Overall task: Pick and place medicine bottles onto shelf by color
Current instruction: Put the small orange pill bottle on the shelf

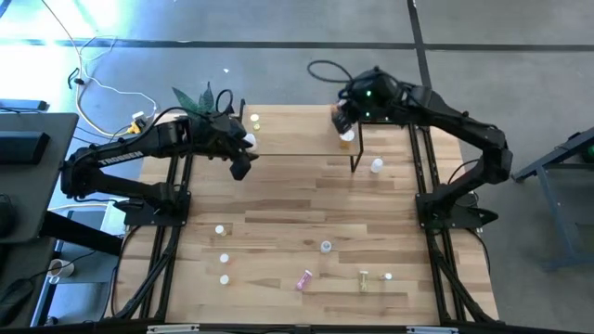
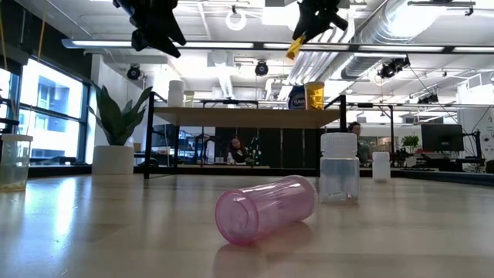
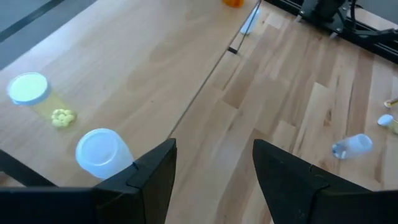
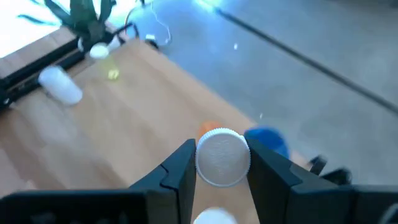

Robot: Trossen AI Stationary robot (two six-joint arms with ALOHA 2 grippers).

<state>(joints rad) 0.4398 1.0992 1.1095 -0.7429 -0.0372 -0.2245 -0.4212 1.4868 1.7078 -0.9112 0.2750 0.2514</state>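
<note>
The shelf (image 1: 306, 130) stands at the table's far side. On it are a white bottle (image 3: 102, 152), a yellow-green bottle (image 3: 28, 90) and a blue bottle (image 4: 267, 140). My right gripper (image 1: 343, 121) hovers over the shelf's right end, shut on an orange bottle (image 2: 295, 48) with a white cap. My left gripper (image 3: 211, 168) hangs open above the shelf's left front edge, empty. A pink bottle (image 2: 266, 207) lies on its side on the near table, and several small bottles stand around it. My right gripper pinches the orange bottle's white cap (image 4: 222, 157) between its two fingers, one on each side of the cap. The fingers slant downward. The bottle's amber body (image 2: 295, 48) sticks out tilted below the fingertips, lifted clear above the shelf.
A potted plant (image 1: 206, 97) stands at the shelf's far left corner. A white bottle (image 1: 377, 166) stands on the table by the shelf's right front leg. Loose bottles, such as a clear one (image 1: 326, 246) and a yellow-green one (image 1: 363, 278), dot the near half.
</note>
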